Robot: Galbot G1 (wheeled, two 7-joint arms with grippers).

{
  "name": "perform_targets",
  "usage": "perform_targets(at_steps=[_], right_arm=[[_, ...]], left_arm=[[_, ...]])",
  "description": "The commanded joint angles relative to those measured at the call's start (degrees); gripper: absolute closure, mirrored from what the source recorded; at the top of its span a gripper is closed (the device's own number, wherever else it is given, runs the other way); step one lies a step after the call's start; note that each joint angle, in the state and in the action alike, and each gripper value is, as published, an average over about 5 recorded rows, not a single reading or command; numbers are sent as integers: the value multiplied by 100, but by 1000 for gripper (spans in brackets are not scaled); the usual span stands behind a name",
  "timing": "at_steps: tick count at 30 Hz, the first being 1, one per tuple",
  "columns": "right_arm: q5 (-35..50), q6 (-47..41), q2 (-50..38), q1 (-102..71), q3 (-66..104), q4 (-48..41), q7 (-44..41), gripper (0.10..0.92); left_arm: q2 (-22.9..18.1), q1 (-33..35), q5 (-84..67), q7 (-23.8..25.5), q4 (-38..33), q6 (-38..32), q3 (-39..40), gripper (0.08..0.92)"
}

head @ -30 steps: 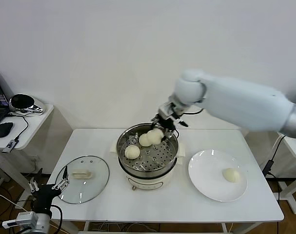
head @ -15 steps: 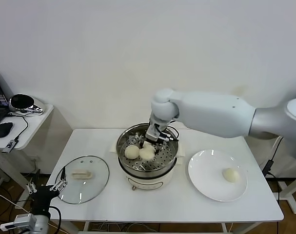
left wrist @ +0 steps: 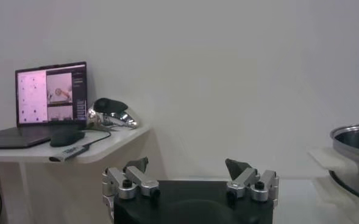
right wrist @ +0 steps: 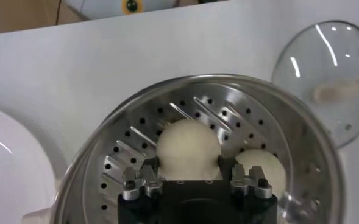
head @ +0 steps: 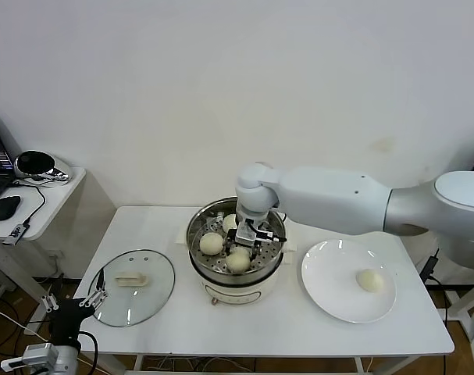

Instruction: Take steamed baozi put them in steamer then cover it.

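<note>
White tabletop [head: 174, 324] noted under a round stainless-steel steamer [head: 237, 275] containing three cream-white steamed baozi. One bun [right wrist: 188, 145] is below the right gripper's [right wrist: 189, 173] open fingers; a fourth [head: 369, 280] is left on the flat white plate [head: 330, 293]. Round glass cover [head: 135, 287] lies flat. Left gripper [left wrist: 188, 172], spread and empty, is parked at the table's front-left edge, seen by head and wrist cameras.

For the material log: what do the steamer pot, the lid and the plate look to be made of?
Steamer: shiny metal, probably stainless steel, with a mirror-like wall and a perforated tray, on a white, likely plastic base. Lid: clear glass, since the table shows through, with a cream handle. Plate: glossy white, ceramic or melamine; can't tell which.
</note>
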Motion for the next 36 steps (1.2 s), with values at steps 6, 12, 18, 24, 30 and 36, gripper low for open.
perform_targets(at_steps=[6, 12, 18, 24, 30, 36], right_arm=[[255, -162, -258, 346, 212, 135, 112, 240], [987, -1286, -963, 989, 210, 288, -249, 203], [1749, -2712, -2028, 1445, 11, 773, -390, 203], [2085, -3994, -3395, 1427, -115, 1506, -218, 203], [1581, -4206, -4429, 645, 178, 1679, -82, 203], [747, -3773, -4842, -792, 1018, 1343, -102, 203]], left_arm=[[38, -20, -4, 2, -30, 9, -1, 177], [70, -48, -5, 6, -47, 15, 24, 177], [124, -75, 0, 11, -73, 18, 81, 177], [174, -115, 15, 15, -77, 25, 176, 177], [185, -147, 61, 18, -62, 31, 285, 177], [165, -155, 95, 16, -53, 41, 318, 177]])
